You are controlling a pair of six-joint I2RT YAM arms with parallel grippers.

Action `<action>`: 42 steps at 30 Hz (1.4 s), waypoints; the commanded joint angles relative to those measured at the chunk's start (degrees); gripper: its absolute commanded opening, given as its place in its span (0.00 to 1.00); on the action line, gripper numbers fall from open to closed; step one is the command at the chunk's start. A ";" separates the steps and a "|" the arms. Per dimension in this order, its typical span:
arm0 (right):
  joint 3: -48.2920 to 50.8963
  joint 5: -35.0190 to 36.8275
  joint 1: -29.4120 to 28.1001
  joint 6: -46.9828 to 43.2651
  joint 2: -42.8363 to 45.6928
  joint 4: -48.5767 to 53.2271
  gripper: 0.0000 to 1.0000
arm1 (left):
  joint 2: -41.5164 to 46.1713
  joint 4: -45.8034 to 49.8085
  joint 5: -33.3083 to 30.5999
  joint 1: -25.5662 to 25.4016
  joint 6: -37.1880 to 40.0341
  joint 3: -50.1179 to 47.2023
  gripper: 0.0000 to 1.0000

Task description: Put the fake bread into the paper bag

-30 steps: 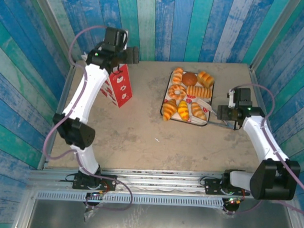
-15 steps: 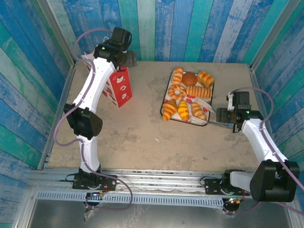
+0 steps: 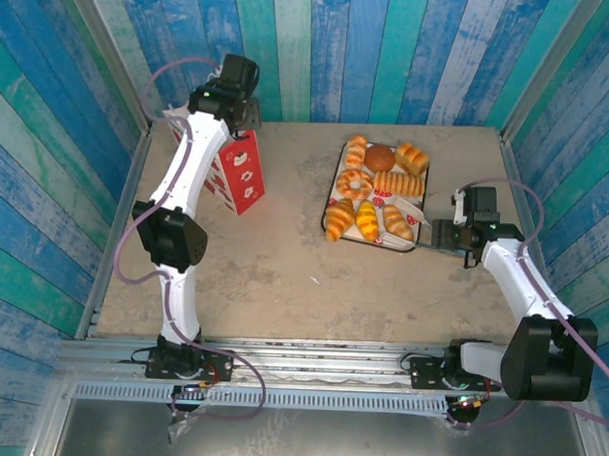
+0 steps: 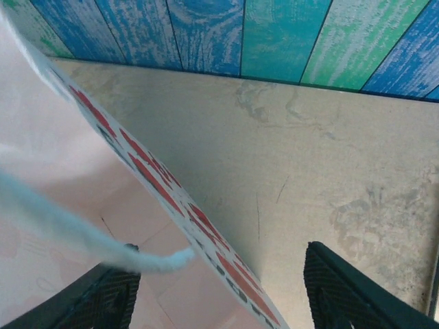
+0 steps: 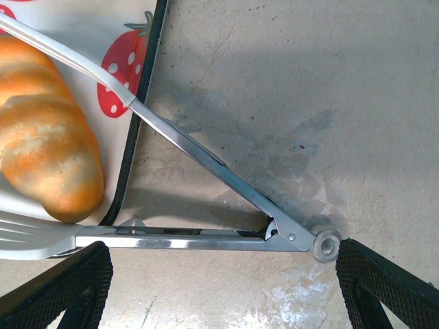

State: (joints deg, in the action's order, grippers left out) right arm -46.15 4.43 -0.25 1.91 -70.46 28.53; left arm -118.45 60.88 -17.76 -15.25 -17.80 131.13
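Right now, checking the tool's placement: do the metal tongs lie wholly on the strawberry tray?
No: the tongs rest their hinge end on the table, outside the tray's black rim; only their tips cross it.

— What's on the bench [image 3: 283, 257]?
— A bag [image 3: 244, 181] stands far left; a tray [image 5: 134, 68] sits far, right of centre.
— Anything else?
— Tongs [image 5: 171, 241] at the tray's near right corner: hinge on the bench, tips on the tray.

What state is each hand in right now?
Left hand: open, astride the white-and-red paper bag wall.
Right hand: open above silver metal tongs, holding nothing.
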 commanded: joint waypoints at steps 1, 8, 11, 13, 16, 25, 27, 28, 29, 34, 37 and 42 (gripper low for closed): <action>0.78 0.29 0.25 0.13 -0.38 -0.58 0.88 | -4.14 -0.59 -0.74 0.30 0.16 2.50 0.56; 0.45 0.75 0.25 -0.08 -0.80 -0.79 0.88 | -4.46 0.34 -1.44 0.30 1.41 2.32 0.33; 0.27 0.58 0.25 0.00 -0.91 -0.77 0.88 | -3.91 0.29 -1.49 0.31 1.80 1.94 0.20; 0.25 0.63 0.21 0.00 -0.91 -0.72 0.89 | -3.18 0.03 -0.88 0.30 2.23 1.54 0.12; 0.24 0.83 0.24 0.10 -0.52 -0.64 0.89 | -1.24 -0.66 0.95 0.17 2.91 0.31 0.01; -2.98 3.12 0.20 0.16 1.13 3.43 0.91 | 9.99 -3.29 2.16 -3.09 5.14 -8.96 0.00; -4.25 4.63 0.25 0.19 1.02 5.17 0.91 | 13.63 -4.80 3.50 -3.59 5.14 -12.68 0.00; -4.90 5.23 0.25 -0.04 1.02 5.81 0.92 | 15.52 -5.50 4.49 -3.72 4.88 -14.46 0.00; -5.48 5.51 0.25 -0.45 0.98 6.66 0.92 | 17.16 -5.97 5.44 -3.83 4.79 -15.84 0.00; -8.82 5.89 0.21 -1.65 0.63 10.48 0.92 | 22.83 -5.95 8.96 -4.51 4.22 -20.42 0.00; -9.72 5.27 0.24 -1.43 0.76 11.46 0.92 | 25.51 -6.57 9.23 -5.27 3.52 -23.38 0.00; -9.57 5.14 0.25 -1.30 0.68 12.33 0.92 | 29.16 -9.66 9.94 -6.68 2.15 -29.37 0.00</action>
State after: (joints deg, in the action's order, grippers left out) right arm -54.89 9.17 -0.25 0.99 -70.37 38.20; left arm -91.96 53.67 -9.04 -21.21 -14.68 104.16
